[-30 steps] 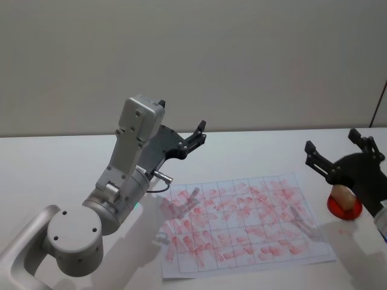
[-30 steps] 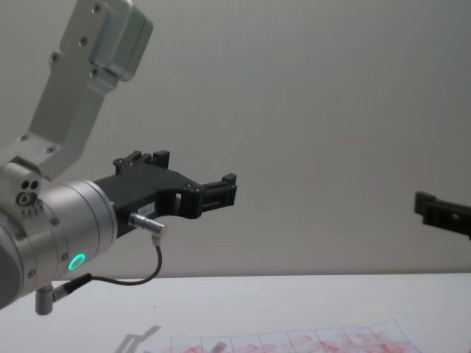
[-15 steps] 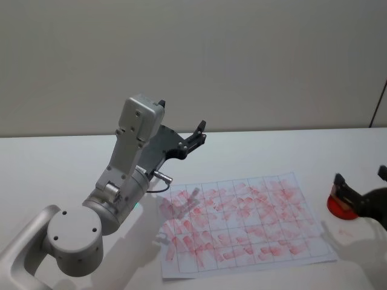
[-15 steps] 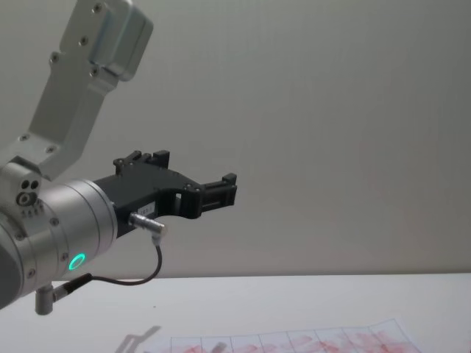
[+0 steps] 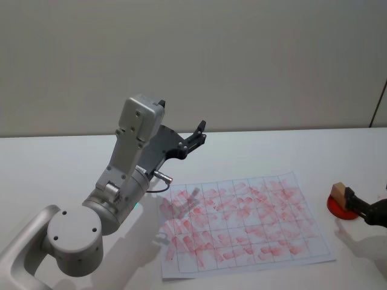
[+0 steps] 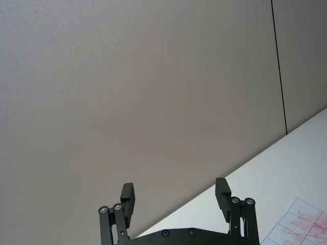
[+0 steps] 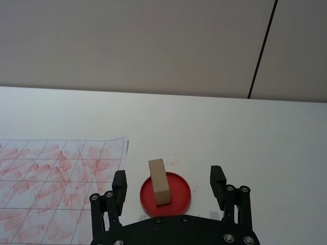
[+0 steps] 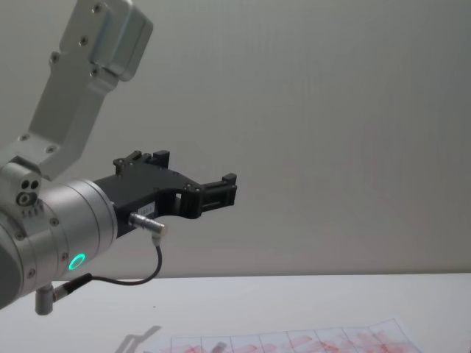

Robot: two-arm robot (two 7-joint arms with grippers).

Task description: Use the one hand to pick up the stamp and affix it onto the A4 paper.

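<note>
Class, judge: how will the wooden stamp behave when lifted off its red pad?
The stamp looks a solid wooden block: probably stiff and light. Standing upright on the red pad ahead of the open right pincer, it may tip if nudged sideways.

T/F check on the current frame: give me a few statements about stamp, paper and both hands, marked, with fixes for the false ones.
1. The stamp stands upright on a round red pad. True.
2. The right hand is shut on the stamp. False: its fingers are open, with a gap showing on each side of the stamp.
3. The red pad sits on the A4 paper. False: it sits on the bare table, just off the paper's right edge.
4. The left hand is open and held up above the table. True.
5. The paper's boxes are blank. False: they carry smudged red prints.
</note>
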